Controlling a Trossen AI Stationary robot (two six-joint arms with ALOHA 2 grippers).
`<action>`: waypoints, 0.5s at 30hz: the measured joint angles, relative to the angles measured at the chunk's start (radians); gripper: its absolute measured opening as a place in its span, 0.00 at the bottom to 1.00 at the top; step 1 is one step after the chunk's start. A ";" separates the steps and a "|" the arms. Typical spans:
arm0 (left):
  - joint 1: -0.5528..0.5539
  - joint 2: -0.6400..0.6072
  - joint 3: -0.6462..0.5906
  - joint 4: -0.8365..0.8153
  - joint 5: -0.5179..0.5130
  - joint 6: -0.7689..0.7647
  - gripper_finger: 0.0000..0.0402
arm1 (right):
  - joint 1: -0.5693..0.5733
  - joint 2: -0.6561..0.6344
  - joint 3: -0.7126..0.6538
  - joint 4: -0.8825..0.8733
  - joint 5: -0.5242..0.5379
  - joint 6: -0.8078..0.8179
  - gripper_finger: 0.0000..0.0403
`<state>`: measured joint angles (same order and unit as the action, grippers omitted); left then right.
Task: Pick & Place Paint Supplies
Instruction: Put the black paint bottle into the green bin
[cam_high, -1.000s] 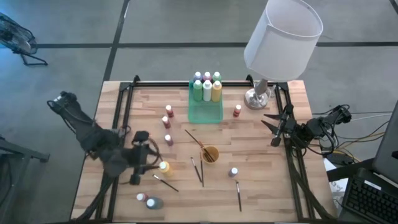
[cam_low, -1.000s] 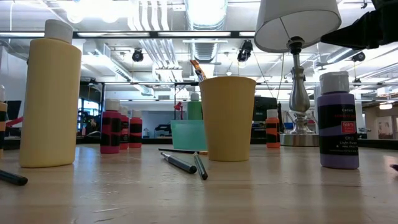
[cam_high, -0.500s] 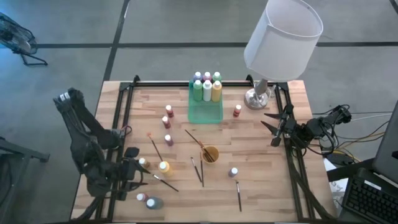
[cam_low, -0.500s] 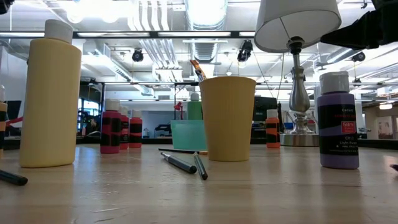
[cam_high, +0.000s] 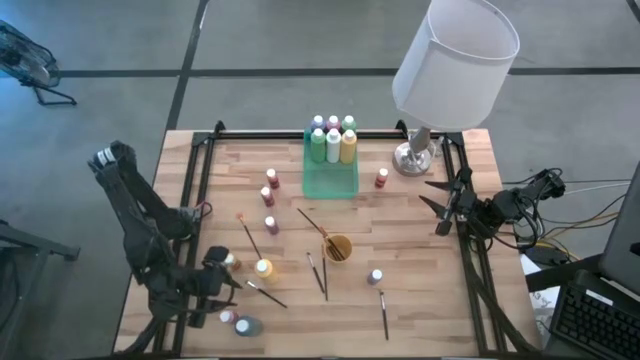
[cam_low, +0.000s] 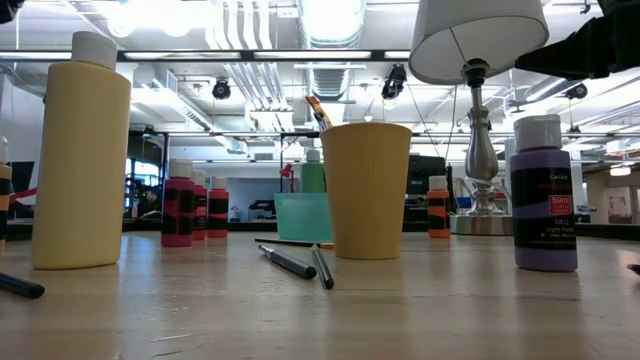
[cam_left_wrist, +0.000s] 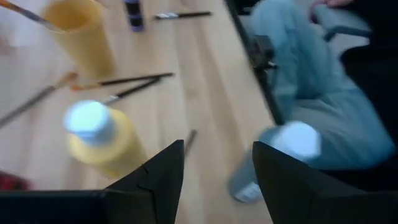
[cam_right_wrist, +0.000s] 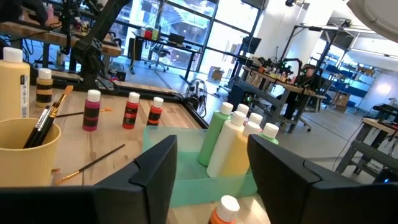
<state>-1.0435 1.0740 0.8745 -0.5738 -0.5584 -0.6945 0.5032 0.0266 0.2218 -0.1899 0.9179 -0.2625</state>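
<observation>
Left wrist view first: the left gripper (cam_left_wrist: 214, 163) hangs with fingers spread and nothing between them, just over the yellow bottle (cam_left_wrist: 104, 138), a brush (cam_left_wrist: 127, 79) and the pale yellow cup (cam_left_wrist: 78, 32) beyond it. My call for the pick: centre the fingers on that pale cap, come straight down, and avoid nudging the brush lying beside it. Farther off, the green tray (cam_high: 331, 178) holds six bottles. The right gripper (cam_high: 437, 205) waits spread at the table's right edge. Since a second ago, the left arm has pulled back toward the near-left corner, uncovering a brush (cam_high: 248, 236).
</observation>
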 joint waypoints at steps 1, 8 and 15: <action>-0.006 0.000 -0.008 0.009 0.021 -0.006 0.49 | 0.000 0.000 0.000 0.000 0.000 0.000 0.48; -0.051 0.000 -0.035 0.036 0.061 -0.064 0.49 | 0.000 0.000 0.000 0.000 0.000 0.000 0.50; -0.070 0.000 -0.078 0.158 0.055 -0.022 0.49 | 0.000 0.000 0.000 0.000 0.000 0.000 0.46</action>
<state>-1.1133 1.0744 0.7963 -0.4162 -0.5030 -0.7163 0.5034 0.0265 0.2218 -0.1900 0.9179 -0.2625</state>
